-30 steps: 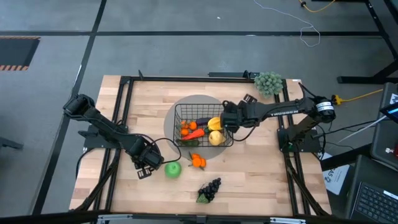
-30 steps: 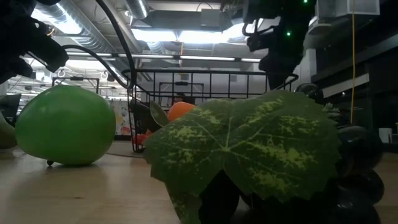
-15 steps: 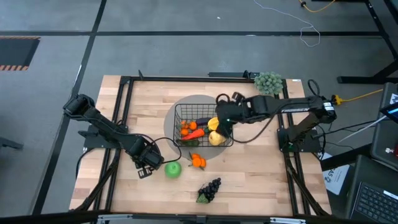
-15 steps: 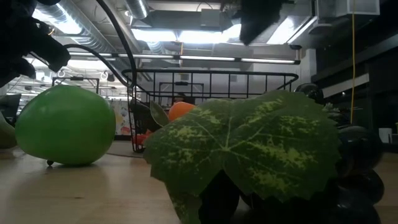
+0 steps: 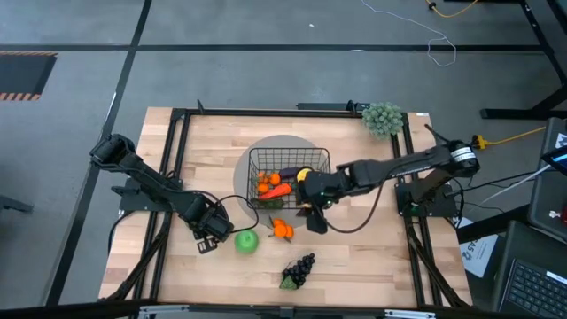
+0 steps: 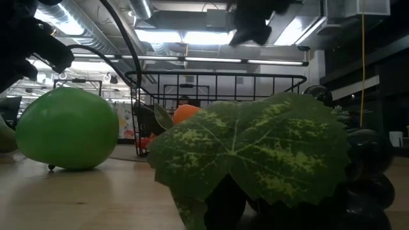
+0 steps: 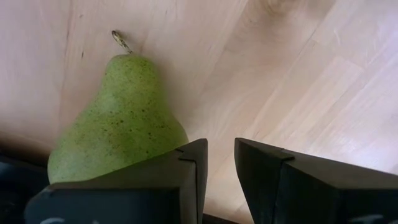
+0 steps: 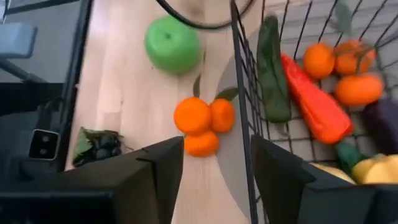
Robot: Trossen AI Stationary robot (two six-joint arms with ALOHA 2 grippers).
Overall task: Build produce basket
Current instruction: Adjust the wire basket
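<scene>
Right gripper (image 5: 312,215) hangs over the near right corner of the black wire basket (image 5: 261,159), its 2 fingers (image 8: 283,180) partly open with nothing between them; the gap straddles the basket's mesh wall in the right wrist view. Inside the basket lie a dark cucumber (image 8: 272,71), an orange carrot (image 8: 317,106), several oranges (image 8: 339,65), a purple eggplant (image 8: 380,117) and a yellow fruit (image 8: 367,169). Just outside the wall, on the wooden table (image 5: 372,248), sits a cluster of 3 oranges (image 5: 282,229), with a green apple (image 5: 245,240) beside it and the dark grapes (image 5: 299,270) nearer the table's front edge.

Left gripper (image 5: 209,232) hovers low over the table just left of the apple, its fingers (image 7: 186,180) only narrowly apart and holding nothing; a pear (image 7: 118,121) lies against the outside of one finger. A grey-green bushy cluster (image 5: 383,118) stands at the far right corner.
</scene>
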